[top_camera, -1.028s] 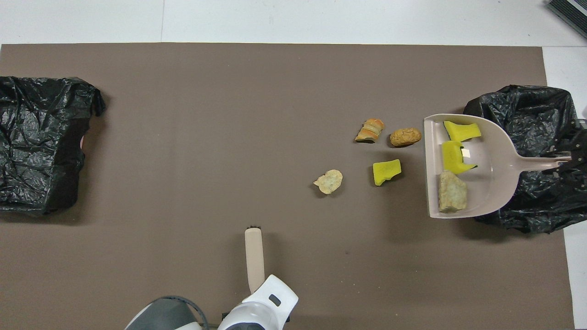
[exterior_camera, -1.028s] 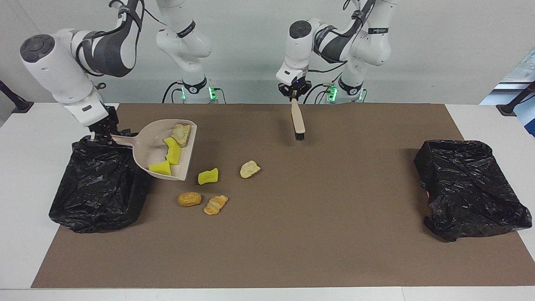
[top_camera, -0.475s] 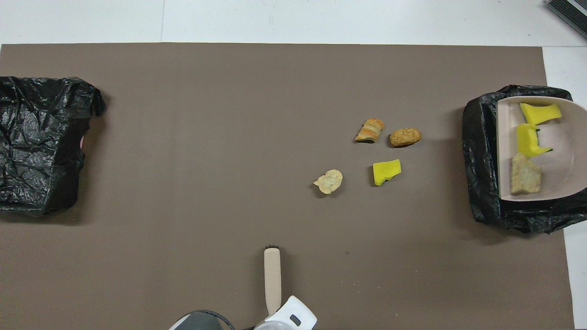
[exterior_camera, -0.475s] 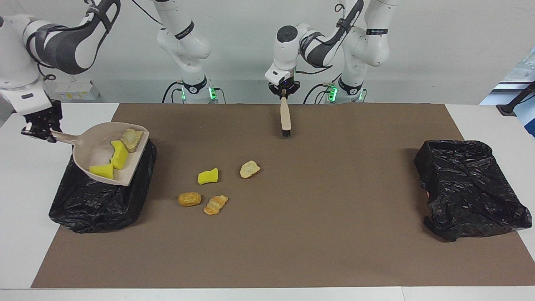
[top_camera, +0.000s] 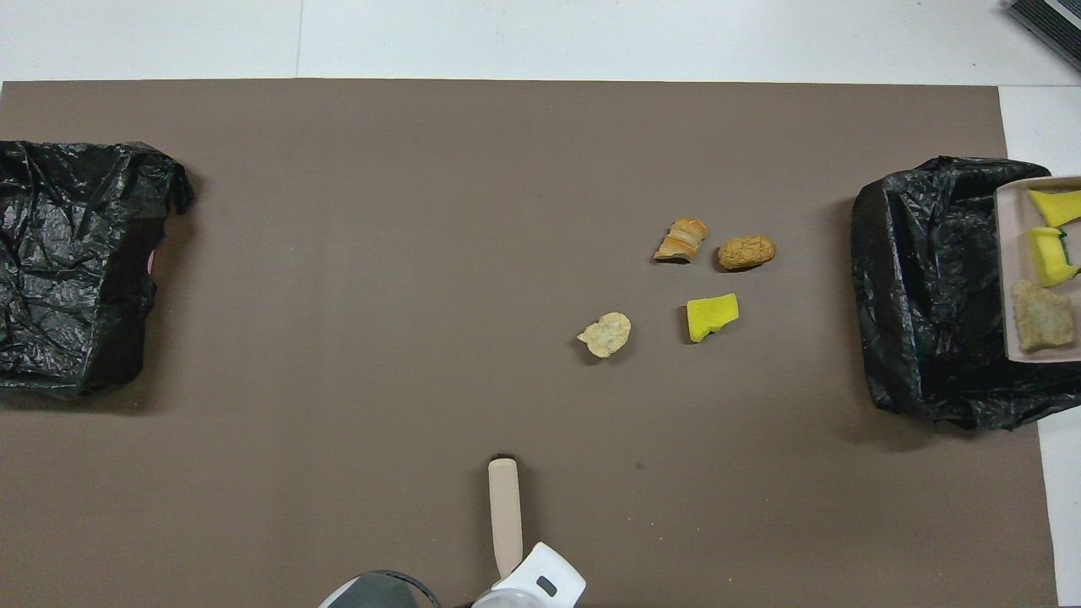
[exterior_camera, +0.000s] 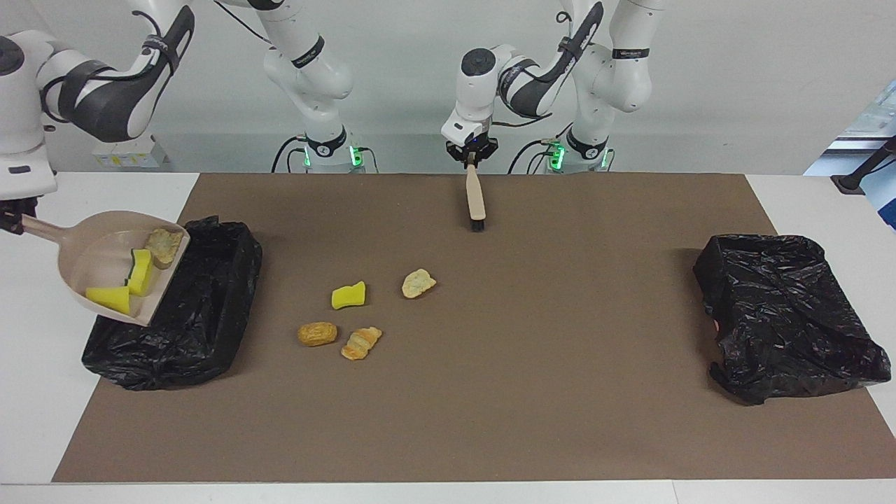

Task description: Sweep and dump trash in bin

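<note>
Since a second ago the dustpan [exterior_camera: 115, 262] has been carried from the mat beside the bin [exterior_camera: 203, 308] up and outward past it; it now hangs over the bin's outer edge at the right arm's end of the bench [exterior_camera: 28, 392], mouth tilted down toward the bin. The right pincer [exterior_camera: 8, 218], at the picture's edge, is pinching the pan's handle. The left pincer [exterior_camera: 472, 155] has drawn back toward the robots; pressed together on the brush [exterior_camera: 475, 199], it holds it bristles-down over the mat's [exterior_camera: 490, 392] near edge.

The four loose bits have not shifted. The bin's opening is uncovered on the side toward the mat's middle. The middle of the mat is bare between the loose bits and the second bin [exterior_camera: 787, 315], which sits near the mat's edge at the left arm's end.

Counted: seven bits of trash. Three ride in the pan: two sponge chunks [exterior_camera: 112, 297] [exterior_camera: 141, 271], one green-backed, and a pale bread piece [exterior_camera: 164, 243]. Four lie on the mat near the bin: one sponge [exterior_camera: 348, 295], one pale crust [exterior_camera: 418, 283], one round bun [exterior_camera: 317, 333], one croissant [exterior_camera: 361, 343]. Two black-bagged bins, one pan, one brush.
</note>
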{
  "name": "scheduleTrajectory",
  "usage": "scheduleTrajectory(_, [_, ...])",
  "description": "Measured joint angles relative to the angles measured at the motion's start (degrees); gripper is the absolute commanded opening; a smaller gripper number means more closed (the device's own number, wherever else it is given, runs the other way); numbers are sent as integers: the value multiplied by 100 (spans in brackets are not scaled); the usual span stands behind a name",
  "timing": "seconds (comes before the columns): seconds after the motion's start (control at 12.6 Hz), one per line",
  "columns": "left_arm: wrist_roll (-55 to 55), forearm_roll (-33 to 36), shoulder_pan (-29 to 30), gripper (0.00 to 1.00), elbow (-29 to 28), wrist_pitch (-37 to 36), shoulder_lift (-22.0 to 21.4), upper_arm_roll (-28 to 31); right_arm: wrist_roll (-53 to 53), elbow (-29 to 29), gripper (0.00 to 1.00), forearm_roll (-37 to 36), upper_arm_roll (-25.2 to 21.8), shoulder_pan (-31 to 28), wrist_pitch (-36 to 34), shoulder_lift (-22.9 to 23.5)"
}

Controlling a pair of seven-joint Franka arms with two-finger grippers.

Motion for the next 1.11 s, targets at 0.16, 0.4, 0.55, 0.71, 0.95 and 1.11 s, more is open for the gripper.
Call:
scheduleTrajectory(0.16, [0,-8,0,6,-1,11,30,11,381,-19,0,-730,21,128,-19,0])
scheduleTrajectory(0.4, [0,-11,0,45,-1,15,42,17,623,-83,0,-1208,23,368,-71,1])
scheduleTrajectory(0.55, [43,-11,0,56,-2,12,44,20,662,-83,0,-1263,21,425,-139,0])
scheduleTrajectory(0.71, [103,-11,1,97,-5,-12,46,36,970,-82,0,-1513,18,529,-335,0])
scheduleTrajectory(0.95, [194,-11,62,100,45,-39,45,81,1584,-86,0,-2222,32,948,-711,-31])
scheduleTrajectory(1.11, [486,82,405,100,298,-204,50,131,1614,-107,0,-2313,34,1055,-732,-90])
